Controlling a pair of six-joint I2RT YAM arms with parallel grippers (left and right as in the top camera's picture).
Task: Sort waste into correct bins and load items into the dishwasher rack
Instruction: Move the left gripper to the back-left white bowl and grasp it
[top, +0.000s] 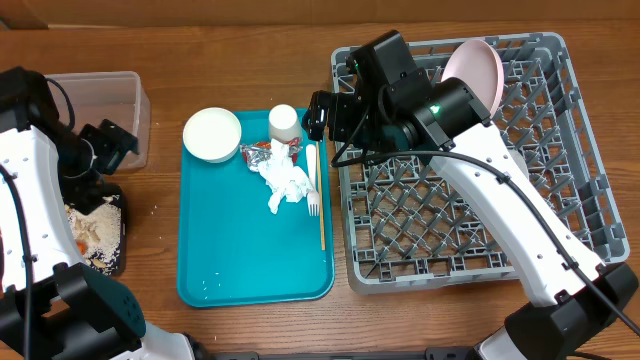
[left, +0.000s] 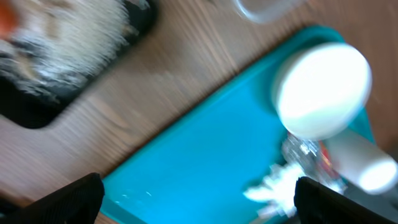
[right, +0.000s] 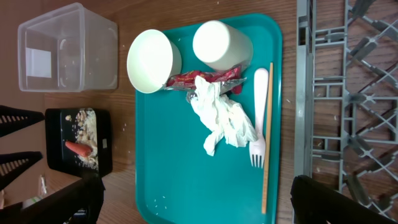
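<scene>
A teal tray (top: 250, 262) is being carried by the tabletop (top: 240, 50). At the far end of this tray, a white bowl (top: 212, 134) and a white cup (top: 283, 122) are being carried side by side. The cup is nearer the grey rack (top: 452, 280).

Just next to them on the tray, a red-and-silver wrapper (right: 186, 80) is being partly covered by a crumpled white napkin (right: 225, 119). A white fork (right: 259, 118) and a thin wooden stick (right: 268, 149) are being carried side by side along the tray's right edge.

The rack is being carried just beside the tray's right edge. A pink plate (top: 473, 70) is being held up on its edge at the back of the rack.

To the left of the tray and apart from it, a black tray (right: 57, 124) is being filled with beige scraps (right: 84, 121) and a small orange carrot (right: 78, 149). A clear tub (right: 68, 46) is being carried off the teal tray's far left corner.

The left fingers (left: 62, 202) are being held wide apart, left of the teal tray, and nothing is being gripped. That view is blurred. The right fingers (right: 339, 199) are also being held wide apart with nothing between them. They are being held up by the teal tray's far right corner, near the cup.
</scene>
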